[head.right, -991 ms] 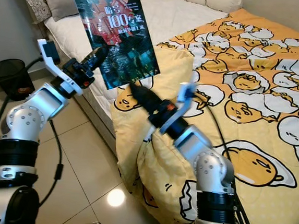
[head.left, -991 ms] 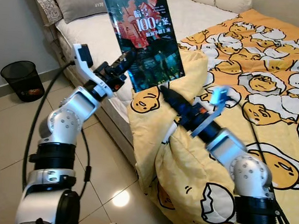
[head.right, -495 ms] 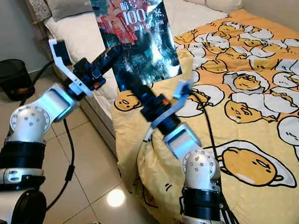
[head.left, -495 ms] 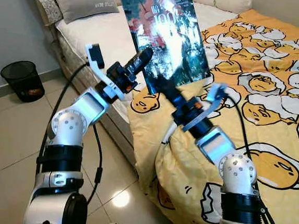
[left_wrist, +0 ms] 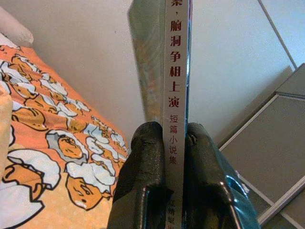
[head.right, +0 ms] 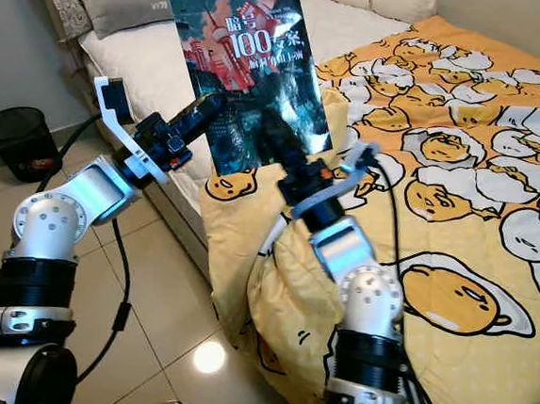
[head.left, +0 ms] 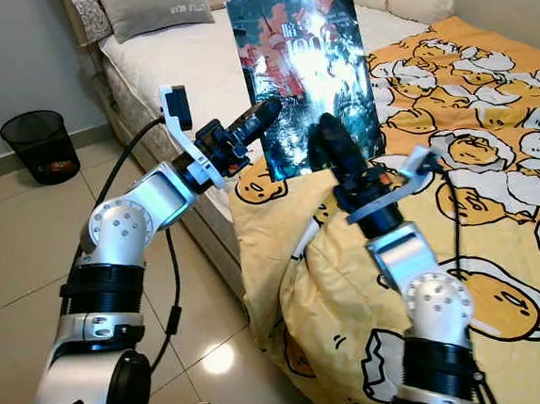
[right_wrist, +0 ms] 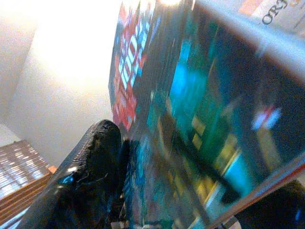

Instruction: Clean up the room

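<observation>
Mid-handover: book [head.left: 305, 73] held upright over the bed's [head.left: 178, 62] near-left edge, left claw [head.left: 258, 121] clamped on its spine, right claw [head.left: 330, 143] closing w/ fingers either side of the cover; next, probably firm the right grip before left lets go.

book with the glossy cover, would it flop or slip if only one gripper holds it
The book looks thin and glossy, so it may slip. Held upright at its spine by the left gripper, it stays flat, so probably fairly stiff. The right gripper isn't holding it yet.

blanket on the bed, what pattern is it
Yellow-orange blanket printed with cartoon egg-yolk characters on white cracked shells; clearest in the right eye view.
</observation>
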### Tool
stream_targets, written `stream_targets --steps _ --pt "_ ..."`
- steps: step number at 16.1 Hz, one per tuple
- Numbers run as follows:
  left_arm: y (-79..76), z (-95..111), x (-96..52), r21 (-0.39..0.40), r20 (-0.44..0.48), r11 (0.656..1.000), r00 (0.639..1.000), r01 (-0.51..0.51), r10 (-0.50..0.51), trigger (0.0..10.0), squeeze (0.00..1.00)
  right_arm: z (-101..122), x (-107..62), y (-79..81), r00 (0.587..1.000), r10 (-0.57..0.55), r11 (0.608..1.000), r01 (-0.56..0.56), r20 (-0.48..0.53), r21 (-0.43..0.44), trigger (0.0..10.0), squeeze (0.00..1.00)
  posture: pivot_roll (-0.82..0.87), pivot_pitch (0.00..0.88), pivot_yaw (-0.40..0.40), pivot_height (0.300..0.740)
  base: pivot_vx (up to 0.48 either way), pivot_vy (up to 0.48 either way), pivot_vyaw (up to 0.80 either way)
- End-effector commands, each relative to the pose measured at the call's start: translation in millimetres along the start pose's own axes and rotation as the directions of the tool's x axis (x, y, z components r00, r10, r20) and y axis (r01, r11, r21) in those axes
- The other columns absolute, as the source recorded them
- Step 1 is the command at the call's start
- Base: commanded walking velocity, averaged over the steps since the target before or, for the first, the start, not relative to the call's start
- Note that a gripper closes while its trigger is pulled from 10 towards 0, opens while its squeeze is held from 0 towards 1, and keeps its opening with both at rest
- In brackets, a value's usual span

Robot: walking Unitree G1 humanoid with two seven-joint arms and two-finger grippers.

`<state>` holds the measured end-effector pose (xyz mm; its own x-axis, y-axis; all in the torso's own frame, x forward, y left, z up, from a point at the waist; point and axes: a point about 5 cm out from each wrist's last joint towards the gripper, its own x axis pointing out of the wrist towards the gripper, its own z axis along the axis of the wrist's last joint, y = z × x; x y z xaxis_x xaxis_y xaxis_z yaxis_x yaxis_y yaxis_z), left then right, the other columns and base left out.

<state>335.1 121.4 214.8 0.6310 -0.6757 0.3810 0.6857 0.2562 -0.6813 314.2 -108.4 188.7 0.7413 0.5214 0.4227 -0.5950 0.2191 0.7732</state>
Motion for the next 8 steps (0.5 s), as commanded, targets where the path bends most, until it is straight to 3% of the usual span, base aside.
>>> stream_targets --steps 1,2,3,8 --pt "1.5 3.4 -6.0 0.026 -0.011 1.0 1.0 -0.011 0.011 0.0 0.0 14.5 6.3 9.6 0.998 0.05 0.998 -0.048 0.05 -0.026 7.3 0.0 -0.03 0.0 0.091 0.74 0.0 0.0 0.0" --pt "2.0 4.0 -6.8 0.031 -0.016 0.999 1.0 -0.012 0.012 0.0 0.0 16.9 6.2 9.7 0.997 0.051 0.998 -0.05 0.052 -0.032 5.0 0.0 -0.03 0.0 0.09 0.74 0.0 0.0 0.0" --pt "3.9 5.8 -8.8 0.046 -0.018 0.999 1.0 -0.021 0.022 0.0 0.0 20.7 5.1 9.7 0.997 0.058 0.997 -0.055 0.049 -0.045 4.2 0.0 -0.03 0.0 0.088 0.74 0.0 0.0 0.0" --pt "4.9 10.4 -11.3 0.058 -0.013 0.998 1.0 -0.027 0.028 0.0 0.0 15.2 5.4 15.2 0.994 0.105 0.992 -0.108 -0.036 -0.067 2.3 0.0 -0.01 0.0 0.073 0.74 0.0 0.0 0.0"
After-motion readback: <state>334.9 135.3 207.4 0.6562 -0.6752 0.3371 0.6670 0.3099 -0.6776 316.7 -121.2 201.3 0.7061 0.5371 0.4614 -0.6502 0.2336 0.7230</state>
